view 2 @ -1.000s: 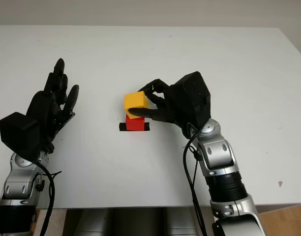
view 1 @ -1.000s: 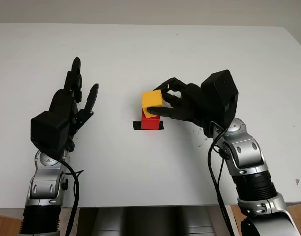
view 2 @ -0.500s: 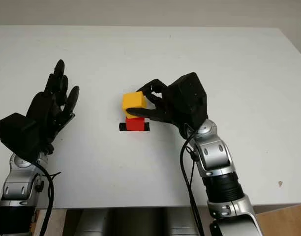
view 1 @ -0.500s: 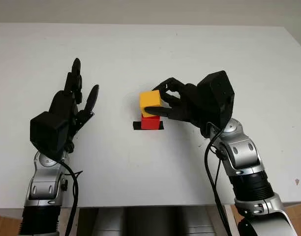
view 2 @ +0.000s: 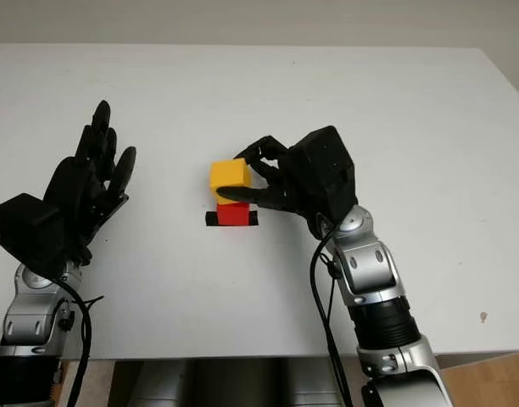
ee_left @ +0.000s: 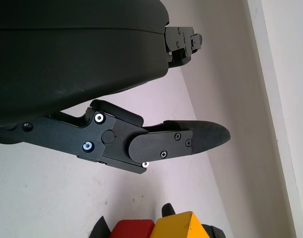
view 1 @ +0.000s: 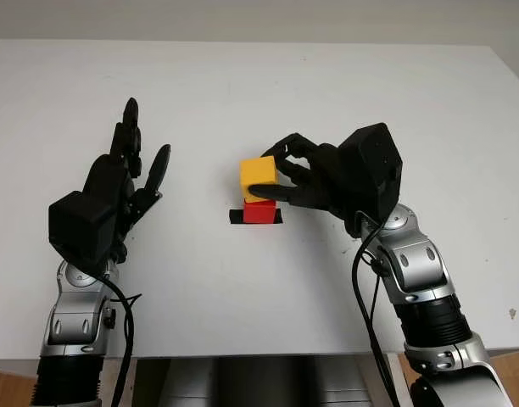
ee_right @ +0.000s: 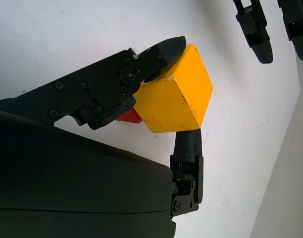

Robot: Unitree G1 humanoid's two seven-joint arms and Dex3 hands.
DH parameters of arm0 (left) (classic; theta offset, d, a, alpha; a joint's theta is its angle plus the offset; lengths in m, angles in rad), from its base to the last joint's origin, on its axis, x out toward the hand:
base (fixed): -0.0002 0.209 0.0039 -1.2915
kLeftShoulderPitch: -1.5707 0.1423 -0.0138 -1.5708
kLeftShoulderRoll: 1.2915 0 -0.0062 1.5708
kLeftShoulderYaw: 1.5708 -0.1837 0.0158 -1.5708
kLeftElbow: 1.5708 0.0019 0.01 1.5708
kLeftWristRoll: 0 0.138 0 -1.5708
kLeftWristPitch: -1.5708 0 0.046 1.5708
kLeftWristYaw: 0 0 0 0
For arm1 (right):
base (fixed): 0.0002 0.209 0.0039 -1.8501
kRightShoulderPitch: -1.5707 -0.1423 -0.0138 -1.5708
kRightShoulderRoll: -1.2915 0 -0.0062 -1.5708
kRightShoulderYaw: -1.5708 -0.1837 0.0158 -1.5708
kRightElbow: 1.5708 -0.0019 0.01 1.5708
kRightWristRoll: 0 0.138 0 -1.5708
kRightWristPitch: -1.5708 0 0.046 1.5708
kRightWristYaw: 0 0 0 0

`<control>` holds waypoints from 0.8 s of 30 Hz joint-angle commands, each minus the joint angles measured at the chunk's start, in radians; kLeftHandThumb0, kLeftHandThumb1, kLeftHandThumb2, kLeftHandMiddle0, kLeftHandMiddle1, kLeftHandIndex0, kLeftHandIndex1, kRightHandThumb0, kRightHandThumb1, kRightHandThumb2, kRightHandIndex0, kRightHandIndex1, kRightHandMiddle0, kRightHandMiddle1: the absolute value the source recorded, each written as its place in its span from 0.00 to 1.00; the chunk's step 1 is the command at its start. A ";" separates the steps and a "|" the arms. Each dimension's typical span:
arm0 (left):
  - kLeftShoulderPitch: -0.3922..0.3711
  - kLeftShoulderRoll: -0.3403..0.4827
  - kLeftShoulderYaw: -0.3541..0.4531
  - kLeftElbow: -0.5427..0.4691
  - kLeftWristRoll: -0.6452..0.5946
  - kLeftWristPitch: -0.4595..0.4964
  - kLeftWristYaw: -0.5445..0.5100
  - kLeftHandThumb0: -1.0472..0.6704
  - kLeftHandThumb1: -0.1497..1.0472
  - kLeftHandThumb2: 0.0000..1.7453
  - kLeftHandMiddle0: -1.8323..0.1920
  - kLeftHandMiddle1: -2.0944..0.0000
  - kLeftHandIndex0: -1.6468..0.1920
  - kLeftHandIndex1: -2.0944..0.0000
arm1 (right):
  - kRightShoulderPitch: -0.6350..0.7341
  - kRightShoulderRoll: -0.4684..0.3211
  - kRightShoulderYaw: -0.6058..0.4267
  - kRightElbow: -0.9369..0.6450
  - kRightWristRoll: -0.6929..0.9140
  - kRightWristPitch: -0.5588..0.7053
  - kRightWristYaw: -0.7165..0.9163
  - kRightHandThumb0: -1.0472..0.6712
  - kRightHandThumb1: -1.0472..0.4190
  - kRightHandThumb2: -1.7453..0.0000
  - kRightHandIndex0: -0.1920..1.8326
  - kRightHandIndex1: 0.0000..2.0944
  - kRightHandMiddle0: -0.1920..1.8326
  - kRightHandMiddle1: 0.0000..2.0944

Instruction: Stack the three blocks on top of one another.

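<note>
My right hand point(view 1: 265, 175) is shut on a yellow block point(view 1: 259, 174), gripped between the thumb below and the fingers above. It holds the block just over a red block point(view 1: 260, 211) near the table's middle; whether the two touch I cannot tell. The red block stands on a flat black piece point(view 1: 237, 217). In the right wrist view the yellow block point(ee_right: 174, 99) sits tilted between my fingers point(ee_right: 188, 148), with a bit of the red block point(ee_right: 127, 116) behind it. My left hand point(view 1: 141, 144) is open, hovering to the left of the stack.
The white table point(view 1: 242, 85) spreads wide on all sides of the stack. Its front edge runs beneath both forearms. A grey wall lies beyond the far edge.
My right hand has shifted the yellow block slightly to the left over the red block. The left hand has barely moved.
</note>
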State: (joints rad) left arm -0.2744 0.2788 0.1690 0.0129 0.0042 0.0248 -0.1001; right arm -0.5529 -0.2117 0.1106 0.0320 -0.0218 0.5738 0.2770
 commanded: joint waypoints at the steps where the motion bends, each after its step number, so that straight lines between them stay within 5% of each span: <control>1: 0.012 0.010 0.002 -0.012 0.001 -0.005 -0.003 0.21 1.00 0.28 0.98 0.97 0.96 0.98 | 0.011 -0.007 0.003 -0.029 -0.003 -0.014 0.002 0.36 0.04 0.97 0.20 0.03 0.19 0.82; 13: 0.010 0.009 0.000 -0.007 0.004 -0.014 -0.003 0.21 1.00 0.28 0.98 0.97 0.96 0.98 | 0.058 -0.020 -0.012 -0.060 -0.007 -0.052 0.010 0.36 0.04 0.97 0.20 0.03 0.19 0.79; 17: 0.011 0.006 0.001 -0.007 0.002 -0.012 -0.002 0.22 1.00 0.28 0.98 0.98 0.97 0.98 | 0.061 -0.023 -0.018 -0.073 -0.002 -0.031 0.013 0.33 0.05 0.97 0.17 0.02 0.14 0.57; 24: 0.013 0.009 0.001 -0.008 0.002 -0.012 -0.003 0.21 1.00 0.28 0.98 0.97 0.97 0.98 | 0.059 -0.024 -0.027 -0.078 0.004 -0.014 0.018 0.30 0.06 0.97 0.14 0.02 0.13 0.44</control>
State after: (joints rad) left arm -0.2744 0.2797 0.1688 0.0130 0.0042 0.0227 -0.1033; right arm -0.4943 -0.2262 0.0911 -0.0249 -0.0233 0.5544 0.2938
